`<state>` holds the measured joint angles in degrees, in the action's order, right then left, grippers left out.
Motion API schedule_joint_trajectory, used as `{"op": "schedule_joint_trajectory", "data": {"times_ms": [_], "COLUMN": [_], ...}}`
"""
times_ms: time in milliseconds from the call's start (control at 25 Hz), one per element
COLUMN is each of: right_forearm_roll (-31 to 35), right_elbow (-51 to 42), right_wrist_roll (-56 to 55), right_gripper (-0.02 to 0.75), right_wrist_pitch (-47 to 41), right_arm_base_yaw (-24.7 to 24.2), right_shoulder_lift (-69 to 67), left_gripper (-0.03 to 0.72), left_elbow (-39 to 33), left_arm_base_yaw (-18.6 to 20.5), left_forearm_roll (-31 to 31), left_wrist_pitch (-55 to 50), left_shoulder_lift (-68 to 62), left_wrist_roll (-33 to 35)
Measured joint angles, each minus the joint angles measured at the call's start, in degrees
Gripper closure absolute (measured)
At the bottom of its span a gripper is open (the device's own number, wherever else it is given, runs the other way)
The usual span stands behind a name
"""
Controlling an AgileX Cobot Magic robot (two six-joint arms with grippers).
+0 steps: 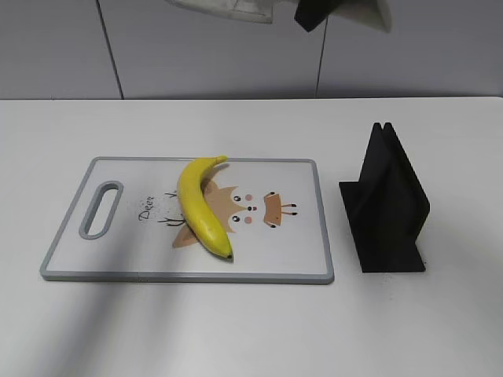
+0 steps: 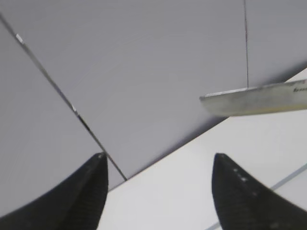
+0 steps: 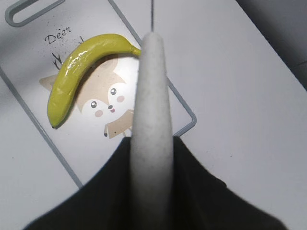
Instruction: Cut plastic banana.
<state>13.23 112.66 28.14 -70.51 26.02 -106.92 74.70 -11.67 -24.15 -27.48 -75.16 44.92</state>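
Observation:
The plastic banana [image 1: 201,206] lies whole on the grey-rimmed cutting board [image 1: 306,236], over its deer drawing; it also shows in the right wrist view [image 3: 79,67]. My right gripper [image 3: 151,143] is shut on a white knife handle [image 3: 151,110] and holds the knife high above the board; its blade [image 1: 228,9] shows at the top edge of the exterior view and in the left wrist view [image 2: 254,98]. My left gripper [image 2: 160,163] is open and empty, raised, facing the wall and the table's far edge.
A black knife stand [image 1: 387,200] is upright on the white table to the right of the board. A grey panelled wall [image 1: 220,55] runs behind the table.

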Motion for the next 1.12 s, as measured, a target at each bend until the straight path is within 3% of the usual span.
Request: {"op": "schedule_joint_trajectory", "data": {"times_ms": [200,400,520,760,960,1120], "right_forearm_roll": [-0.18,-1.39,-5.69,-13.23,-13.98,-15.73], "right_elbow": [-5.47,-11.57,-15.03,-23.65,-33.54,-41.62], "right_wrist_roll": [-5.68,-14.28,-21.87,-34.93,-41.09,-44.94], "right_gripper": [0.564,0.564,0.564,0.564,0.564,0.564], "right_wrist_pitch": [0.00,0.00,0.00,0.05,3.78,8.83], "right_arm_base_yaw": [0.00,0.00,0.00,0.00,0.00,0.00], "right_shoulder_lift": [4.95,9.84,12.15,17.55,23.43,27.05], "left_gripper": [0.054,0.087,0.098,0.100,0.100,0.101], "left_elbow": [0.00,0.00,0.00,-1.45,-9.74,-17.24], "left_arm_base_yaw": [6.42,9.13,9.13,7.50,2.63,2.18], "left_forearm_roll": [0.82,8.79,14.22,16.50,22.42,26.10], "left_wrist_pitch": [-10.19,-18.71,-21.83,-21.56,-19.96,-20.49], "left_shoulder_lift": [2.37,3.98,5.13,11.00,19.37,27.05], "left_wrist_roll": [-6.23,-14.84,-18.75,-21.47,-25.25,-28.29]}}
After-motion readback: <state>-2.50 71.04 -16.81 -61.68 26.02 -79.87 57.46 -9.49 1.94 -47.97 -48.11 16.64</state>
